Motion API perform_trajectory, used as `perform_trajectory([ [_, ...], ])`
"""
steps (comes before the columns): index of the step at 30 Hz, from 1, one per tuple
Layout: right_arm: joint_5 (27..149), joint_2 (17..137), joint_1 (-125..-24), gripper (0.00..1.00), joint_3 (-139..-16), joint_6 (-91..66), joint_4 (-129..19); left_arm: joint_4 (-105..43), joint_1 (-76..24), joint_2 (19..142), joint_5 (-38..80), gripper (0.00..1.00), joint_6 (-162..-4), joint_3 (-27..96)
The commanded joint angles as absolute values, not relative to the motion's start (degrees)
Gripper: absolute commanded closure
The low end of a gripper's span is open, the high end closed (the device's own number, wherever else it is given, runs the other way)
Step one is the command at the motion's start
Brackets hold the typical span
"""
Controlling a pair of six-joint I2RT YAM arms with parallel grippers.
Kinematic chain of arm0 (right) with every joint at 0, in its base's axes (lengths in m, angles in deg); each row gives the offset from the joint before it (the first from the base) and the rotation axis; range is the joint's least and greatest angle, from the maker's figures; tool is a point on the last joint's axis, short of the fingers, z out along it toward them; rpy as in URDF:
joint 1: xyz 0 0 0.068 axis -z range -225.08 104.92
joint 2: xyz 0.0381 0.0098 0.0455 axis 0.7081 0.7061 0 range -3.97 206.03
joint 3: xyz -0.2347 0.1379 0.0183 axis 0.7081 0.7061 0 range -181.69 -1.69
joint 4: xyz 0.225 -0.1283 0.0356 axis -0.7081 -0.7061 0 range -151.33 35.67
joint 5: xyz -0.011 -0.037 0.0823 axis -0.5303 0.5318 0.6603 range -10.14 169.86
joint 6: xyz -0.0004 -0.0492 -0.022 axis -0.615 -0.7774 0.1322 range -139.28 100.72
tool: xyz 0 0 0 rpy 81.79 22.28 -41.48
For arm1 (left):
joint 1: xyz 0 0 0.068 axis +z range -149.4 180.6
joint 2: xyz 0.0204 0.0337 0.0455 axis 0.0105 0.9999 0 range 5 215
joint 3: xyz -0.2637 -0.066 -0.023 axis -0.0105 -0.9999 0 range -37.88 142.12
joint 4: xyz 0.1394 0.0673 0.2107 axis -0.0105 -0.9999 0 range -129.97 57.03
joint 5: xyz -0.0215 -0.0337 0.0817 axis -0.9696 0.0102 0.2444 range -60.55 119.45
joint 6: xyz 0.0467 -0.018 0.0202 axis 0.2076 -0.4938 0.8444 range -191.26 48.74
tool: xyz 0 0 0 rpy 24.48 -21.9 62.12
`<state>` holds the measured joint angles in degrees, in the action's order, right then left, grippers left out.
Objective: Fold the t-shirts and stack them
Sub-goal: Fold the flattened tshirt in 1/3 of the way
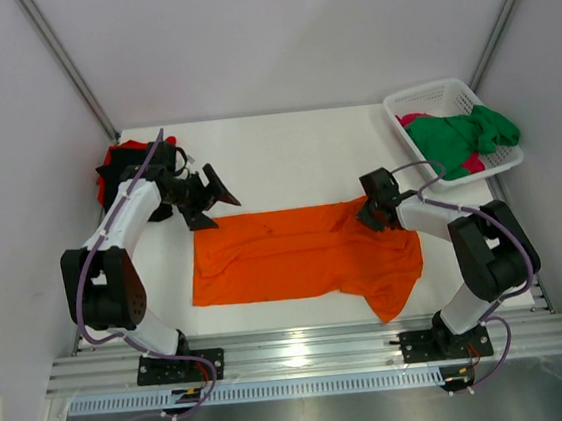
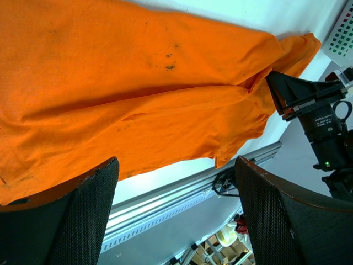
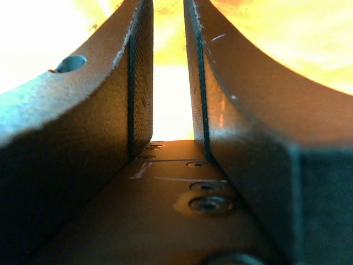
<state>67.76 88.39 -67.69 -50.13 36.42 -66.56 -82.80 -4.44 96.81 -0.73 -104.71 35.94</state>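
Early days: the orange t-shirt (image 1: 301, 254) lies half-folded mid-table, left gripper (image 1: 212, 204) gaping over its far corner, right gripper (image 1: 371, 216) narrowly parted at its edge, green t-shirt (image 1: 459, 133) heaped unfolded in the basket (image 1: 420, 93).

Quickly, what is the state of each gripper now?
Left gripper: wide open, holding nothing.
Right gripper: narrowly open at the orange t-shirt, nothing visibly gripped.

A white lattice basket (image 1: 424, 91) sits at the far right corner of the white table (image 1: 286, 160).
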Motion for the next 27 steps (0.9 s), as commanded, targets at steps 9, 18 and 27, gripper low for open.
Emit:
perform_trajectory([
  [9,69.1,90.8,-67.6,1.0,-52.0,35.3,-64.6,-81.7,-4.6,95.9,-1.0,0.12,-104.1,36.2],
  [18,67.7,83.8,-68.3,1.0,-49.4,34.5,-66.3,-81.5,-4.6,97.0,-1.0,0.12,-104.0,36.6],
  [27,66.6,70.0,-70.2,1.0,-43.9,35.7,-73.3,-81.2,-4.6,98.3,-2.1,0.13,-104.5,36.6],
])
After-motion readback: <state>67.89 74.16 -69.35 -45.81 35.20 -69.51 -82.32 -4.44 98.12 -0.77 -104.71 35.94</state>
